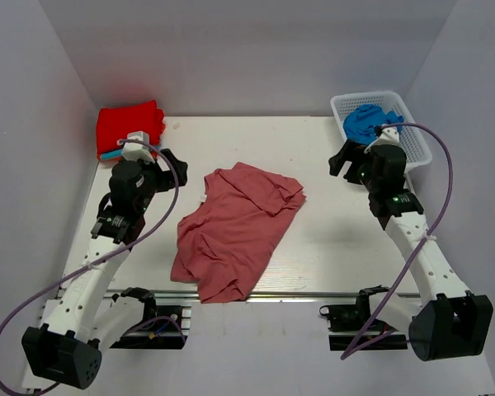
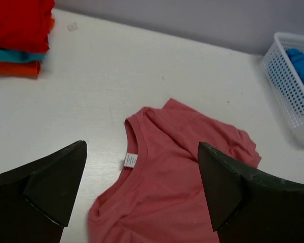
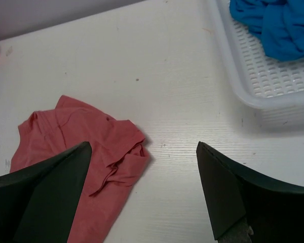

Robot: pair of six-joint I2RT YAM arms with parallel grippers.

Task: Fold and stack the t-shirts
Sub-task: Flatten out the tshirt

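at the middle of the table [image 1: 330, 239], between the two arms, a rose shirt [image 1: 235, 227] is seen lying crumpled. its far-right part is bunched into folds and its collar is turned toward the far left. it is not yet folded. a stack [image 1: 129, 128] of folded shirts, red over turquoise over orange, is set at the far-left corner. a blue shirt [image 1: 370, 122] is heaped in the basket [image 1: 418, 140] at the far right.

the left gripper [image 2: 142, 152] is held near the collar, jaws spread wide with nothing between them. the right gripper [image 3: 143, 149] is likewise spread and empty, held to the right of the shirt and apart from it.

the cloth is judged light, limp and not slippery, so it can be expected to sag and drag when lifted. it is best pinched at single-layer edges, such as the shoulders or hem corners, and drawn flat by both arms.

a small white label [image 2: 130, 160] is sewn inside the collar, but its print cannot be read. no other writing is made out.
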